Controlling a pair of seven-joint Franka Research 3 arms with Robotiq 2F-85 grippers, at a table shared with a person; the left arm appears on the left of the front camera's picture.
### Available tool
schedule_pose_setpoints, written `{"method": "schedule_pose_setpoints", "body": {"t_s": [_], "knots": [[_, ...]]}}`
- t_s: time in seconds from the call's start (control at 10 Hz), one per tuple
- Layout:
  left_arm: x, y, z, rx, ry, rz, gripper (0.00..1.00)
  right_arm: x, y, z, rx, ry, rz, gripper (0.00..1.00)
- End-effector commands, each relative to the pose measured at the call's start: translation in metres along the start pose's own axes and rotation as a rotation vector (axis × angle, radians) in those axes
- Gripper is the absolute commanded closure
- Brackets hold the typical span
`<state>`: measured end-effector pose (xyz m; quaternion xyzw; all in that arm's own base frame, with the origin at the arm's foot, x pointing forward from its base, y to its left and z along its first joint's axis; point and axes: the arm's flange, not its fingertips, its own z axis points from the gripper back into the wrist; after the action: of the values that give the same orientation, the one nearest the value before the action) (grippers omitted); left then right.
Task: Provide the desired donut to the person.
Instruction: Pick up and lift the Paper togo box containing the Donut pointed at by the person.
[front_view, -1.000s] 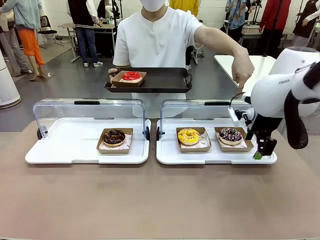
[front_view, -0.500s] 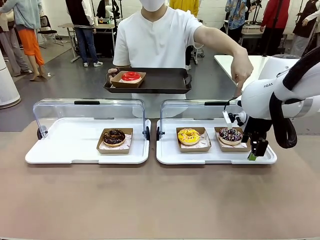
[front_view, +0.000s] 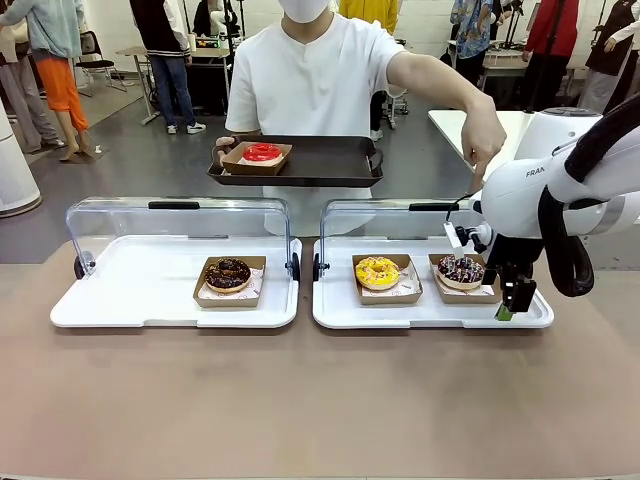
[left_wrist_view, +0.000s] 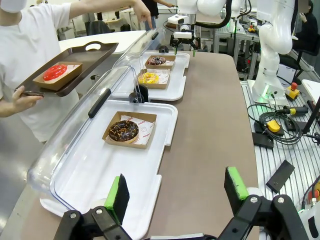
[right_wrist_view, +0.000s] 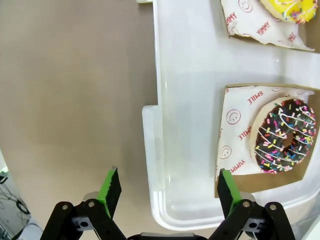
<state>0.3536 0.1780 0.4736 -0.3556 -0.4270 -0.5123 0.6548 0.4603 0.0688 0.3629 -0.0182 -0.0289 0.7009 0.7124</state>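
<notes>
Your right pincer (front_view: 512, 305) hangs at frame right in the front view, just beside the sprinkled donut (front_view: 461, 268), below the person's hand (front_view: 487, 140). Left wrist view: left pincer (left_wrist_view: 175, 192) gapes wide, empty. Right wrist view: right pincer spread wide astride the tray (right_wrist_view: 151, 150) rim, gripping nothing.

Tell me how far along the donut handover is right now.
Done: a red donut sits on the person's dark tray. In hand: the person's hand points down at the sprinkled chocolate donut, and the right gripper hovers open over the near edge of the white tray beside it. Left: gripping its box and delivering it.
</notes>
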Motion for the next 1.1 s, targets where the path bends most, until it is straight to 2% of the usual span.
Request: {"method": "schedule_pose_setpoints", "body": {"t_s": [0.0,0.4,1.0], "knots": [[0.000,-0.001,0.000,0.002,-0.018,-0.007,0.00,-0.004,-0.007,-0.005,0.026,-0.010,0.000,0.00],[0.000,-0.001,0.000,0.002,-0.018,-0.007,0.00,-0.017,-0.039,-0.023,0.042,-0.024,-0.016,0.00],[0.000,-0.001,0.000,0.002,-0.018,-0.007,0.00,-0.028,-0.063,-0.035,0.046,-0.072,-0.035,0.00]]}}
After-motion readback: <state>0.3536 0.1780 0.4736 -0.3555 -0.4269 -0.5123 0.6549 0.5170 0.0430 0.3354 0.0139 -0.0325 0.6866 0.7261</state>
